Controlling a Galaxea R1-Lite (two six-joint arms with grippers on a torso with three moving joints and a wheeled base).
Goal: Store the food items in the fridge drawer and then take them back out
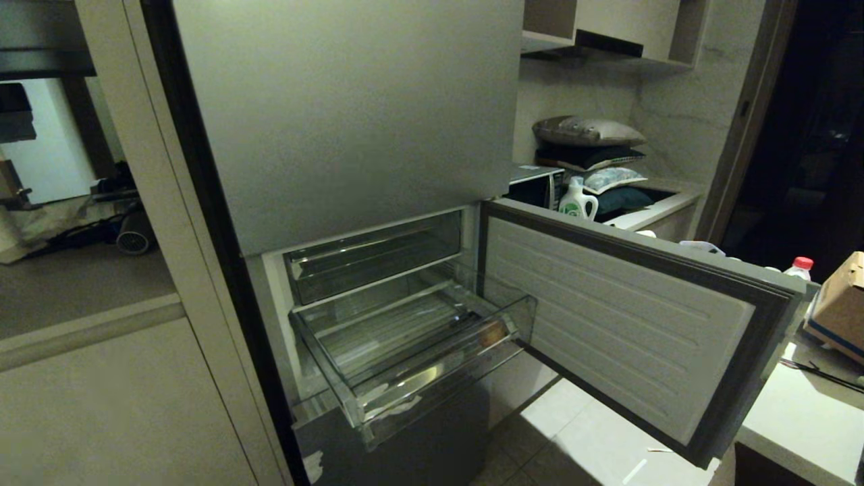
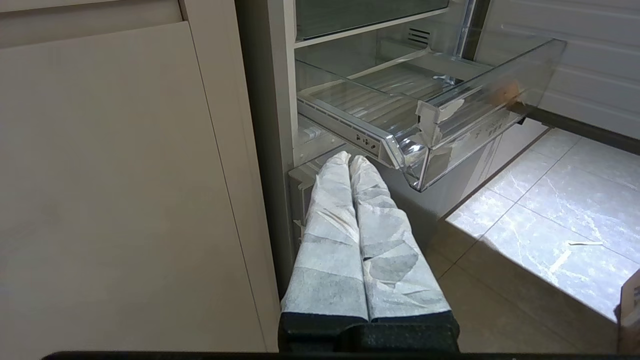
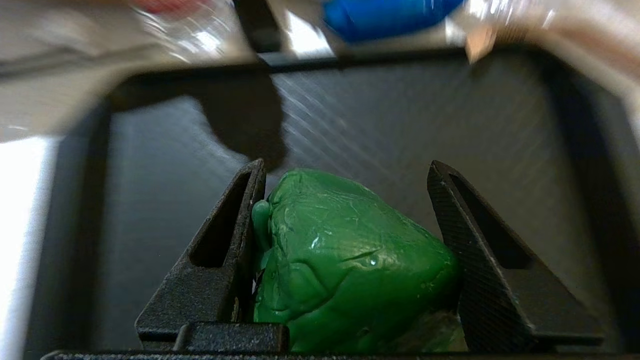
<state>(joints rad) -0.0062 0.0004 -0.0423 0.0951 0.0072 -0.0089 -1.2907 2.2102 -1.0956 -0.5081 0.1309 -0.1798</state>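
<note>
Clear glossy plastic fridge drawer (image 1: 412, 351); glossy, wrinkled green food item (image 3: 345, 260).

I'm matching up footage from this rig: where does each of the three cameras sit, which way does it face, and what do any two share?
Head: high on the robot, looking forward and down at the pulled-out fridge drawer with a tan-brown item inside, and the open fridge door; no arm shows.
Left wrist: low beside the fridge, facing the drawer's front corner; the shut left gripper shows.
Right wrist: looks over a dark tray; the right gripper is clamped on a green food item.
Head and left wrist share the drawer.
</note>
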